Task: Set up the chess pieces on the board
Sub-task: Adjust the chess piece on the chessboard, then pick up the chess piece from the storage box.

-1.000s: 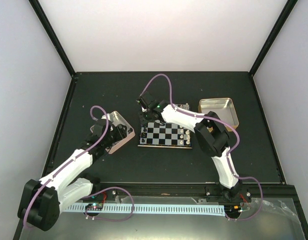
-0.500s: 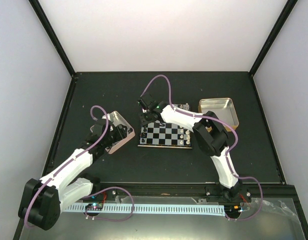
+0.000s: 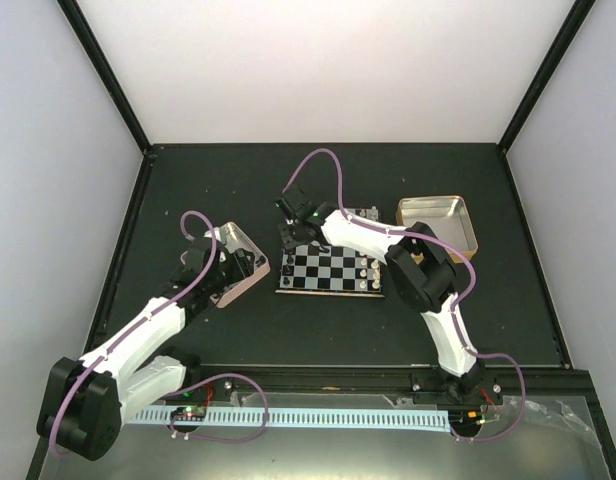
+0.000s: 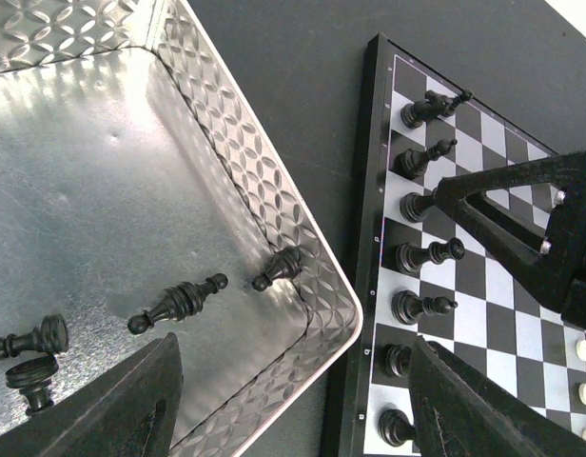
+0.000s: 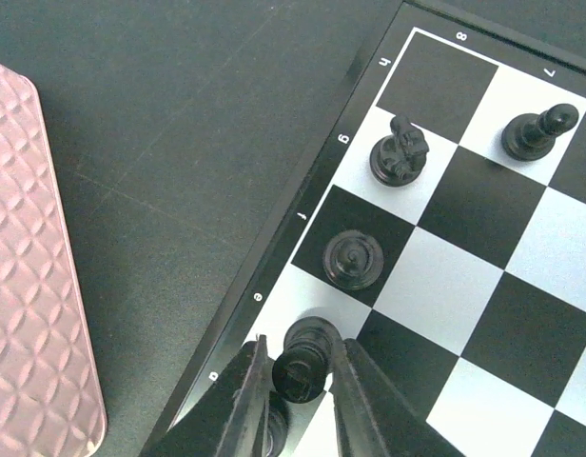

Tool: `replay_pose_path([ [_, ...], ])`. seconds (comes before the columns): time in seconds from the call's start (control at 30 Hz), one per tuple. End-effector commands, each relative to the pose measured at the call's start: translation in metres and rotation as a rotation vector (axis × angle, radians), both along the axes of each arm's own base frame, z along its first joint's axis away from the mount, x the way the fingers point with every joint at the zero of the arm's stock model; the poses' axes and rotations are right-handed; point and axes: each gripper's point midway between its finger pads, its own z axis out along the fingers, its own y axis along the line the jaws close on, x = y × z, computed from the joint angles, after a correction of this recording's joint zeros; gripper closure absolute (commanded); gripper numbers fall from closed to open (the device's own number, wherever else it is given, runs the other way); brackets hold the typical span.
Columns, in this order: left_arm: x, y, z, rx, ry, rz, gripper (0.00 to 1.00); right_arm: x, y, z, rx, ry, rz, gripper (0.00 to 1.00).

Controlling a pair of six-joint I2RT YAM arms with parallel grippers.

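From above, the board (image 3: 331,268) lies on the table (image 3: 188,190) between a pink-rimmed tin (image 3: 228,232) on its left and a gold-rimmed tin (image 3: 438,222) off its far right corner. The right gripper (image 3: 289,236) hangs over the board's far left corner. The left gripper (image 3: 240,267) hovers over the pink-rimmed tin.

In the left wrist view, that gripper is spread wide and holds nothing. Four black chess pieces (image 4: 176,303) lie in the tin, just left of the board. At least two are on their sides, and one rests against the wall nearest the board. Lying flat on smooth metal, they look likely to roll or skid away from closing fingers.

In the right wrist view, the gripper is pinched narrowly around one black piece (image 5: 302,360), which stands on a pale square in the board's left edge file. Another dark piece sits partly under one finger, right beside it. The main risk is at release: if the jaws open unevenly or lift off at a slant, the piece may tip. A spreading finger could also nudge that close neighbour off its square.
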Motion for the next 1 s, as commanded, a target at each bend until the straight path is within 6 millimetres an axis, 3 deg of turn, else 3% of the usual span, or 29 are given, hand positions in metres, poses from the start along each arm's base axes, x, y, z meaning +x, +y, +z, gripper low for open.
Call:
replay_pose_path([
  [0.0, 0.006, -0.002, 0.014, -0.021, -0.019, -0.005, 0.33, 0.000, 0.002, 0.000, 0.006, 0.000, -0.004, 0.76],
  [0.13, 0.007, -0.001, 0.015, -0.018, -0.020, 0.000, 0.33, 0.000, 0.003, 0.014, 0.033, -0.010, -0.011, 0.70],
  [0.37, 0.007, 0.012, 0.020, 0.022, -0.006, 0.043, 0.33, 0.002, 0.002, 0.056, 0.110, -0.053, -0.045, 0.63],
  [0.57, 0.005, 0.049, 0.022, 0.123, 0.014, 0.195, 0.31, -0.003, -0.014, 0.089, 0.187, -0.095, -0.093, 0.58],
  [0.73, 0.013, 0.077, 0.011, 0.141, 0.125, 0.313, 0.32, -0.016, -0.027, 0.106, 0.240, -0.114, -0.094, 0.58],
  [0.97, 0.045, 0.091, -0.017, 0.066, 0.321, 0.380, 0.54, -0.036, -0.041, 0.112, 0.262, -0.099, -0.075, 0.58],
])
